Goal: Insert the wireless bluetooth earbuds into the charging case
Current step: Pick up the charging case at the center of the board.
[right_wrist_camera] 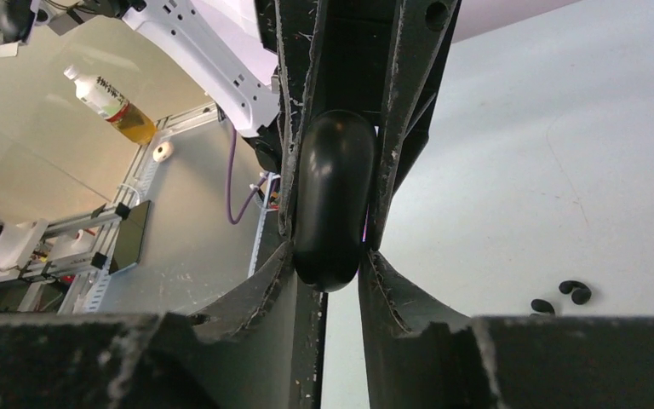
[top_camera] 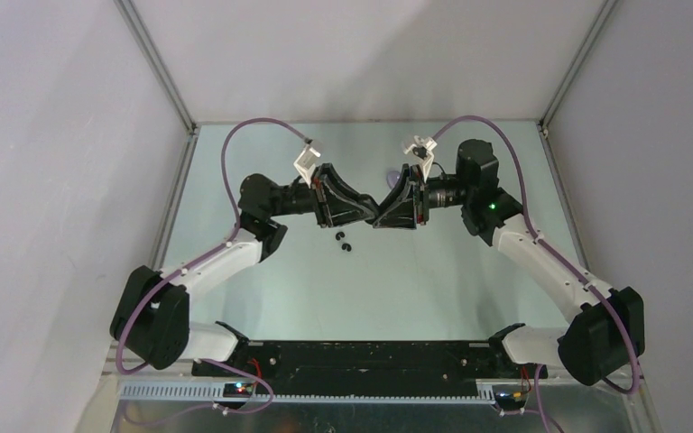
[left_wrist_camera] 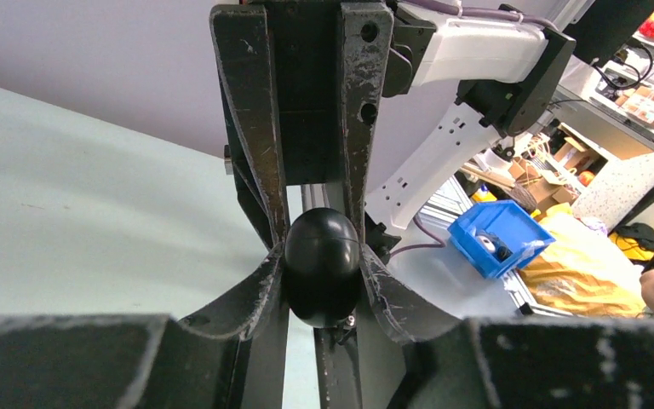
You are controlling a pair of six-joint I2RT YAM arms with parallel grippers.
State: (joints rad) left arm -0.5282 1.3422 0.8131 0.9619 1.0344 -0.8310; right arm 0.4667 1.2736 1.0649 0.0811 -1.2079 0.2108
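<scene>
Above bench (top_camera: 451,289) centre: black case (right_wrist_camera: 334,170) held off surface. Left gripper (left_wrist_camera: 321,251) clenched on one end, right gripper (right_wrist_camera: 330,250) grasping other end. Case looks closed; lid probably next: steady one half, ease other gently, no twisting. Two black earbuds (right_wrist_camera: 576,291) loose on bench, near side of grippers, apart from case. Interleaved fingers crowd case.

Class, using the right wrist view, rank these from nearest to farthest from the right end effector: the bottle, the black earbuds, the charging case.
1. The charging case: centre of view, between the fingers of the right end effector.
2. The black earbuds: lying on the table, lower right.
3. The bottle: beyond the table, upper left.
</scene>
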